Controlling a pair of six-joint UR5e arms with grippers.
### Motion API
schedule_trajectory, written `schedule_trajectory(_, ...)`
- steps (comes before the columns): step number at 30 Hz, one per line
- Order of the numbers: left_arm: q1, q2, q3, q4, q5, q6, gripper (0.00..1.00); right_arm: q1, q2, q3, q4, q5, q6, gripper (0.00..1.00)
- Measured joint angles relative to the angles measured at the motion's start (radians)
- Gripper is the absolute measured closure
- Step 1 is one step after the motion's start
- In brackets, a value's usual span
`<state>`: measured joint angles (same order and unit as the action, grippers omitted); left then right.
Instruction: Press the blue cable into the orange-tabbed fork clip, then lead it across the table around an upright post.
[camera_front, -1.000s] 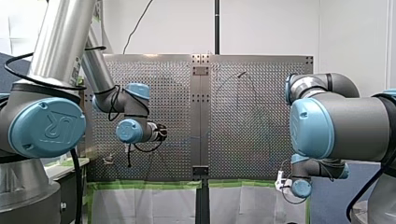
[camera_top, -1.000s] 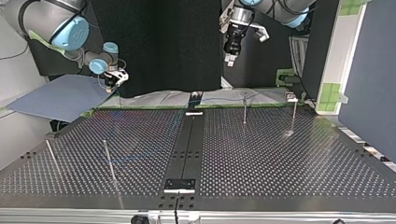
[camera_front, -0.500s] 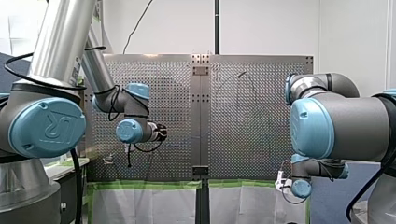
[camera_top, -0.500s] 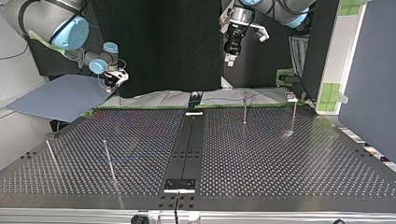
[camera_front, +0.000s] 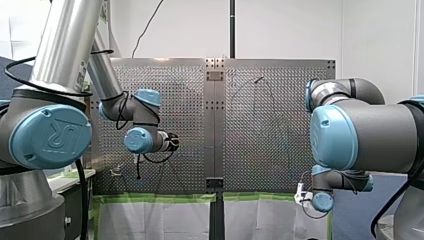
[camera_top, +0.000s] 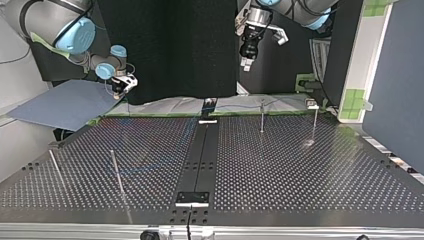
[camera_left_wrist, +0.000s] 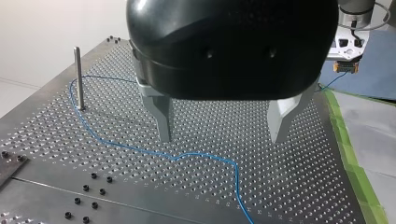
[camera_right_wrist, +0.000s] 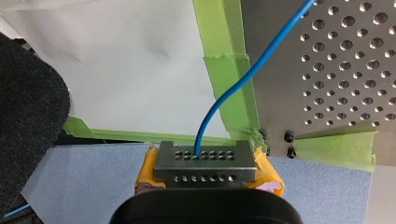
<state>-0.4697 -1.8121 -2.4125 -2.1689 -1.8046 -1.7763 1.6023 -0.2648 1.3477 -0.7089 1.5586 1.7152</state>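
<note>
1. My right gripper (camera_right_wrist: 205, 161) is clamped hard on a grey metal block with the blue cable (camera_right_wrist: 233, 79) in it. Its yellow pads (camera_right_wrist: 268, 173) are pressed in and the cable comes out right at the fingertips.
2. From that grip the cable arcs up over the green tape (camera_right_wrist: 224, 70) and onto the perforated table (camera_right_wrist: 336, 70). The gripper itself hangs off the table's edge, over a blue sheet (camera_right_wrist: 93, 172).
3. My left gripper (camera_left_wrist: 222, 139) is black with 2 metal fingers (camera_left_wrist: 161, 116). They are spread wide apart and hold nothing.
4. In the left wrist view the cable lies flat on the table below those parted fingers, apart from both.
5. Further along, off to the side of the left gripper, the cable bends close by an upright post (camera_left_wrist: 78, 77).
</note>
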Motion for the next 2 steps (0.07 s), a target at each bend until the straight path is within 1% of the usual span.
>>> schedule_trajectory(2, 0.000, 0.000, 0.000, 0.000, 0.000, 0.000, 0.00, 0.000, 0.000, 0.000, 0.000, 0.000, 0.000, 1.00)
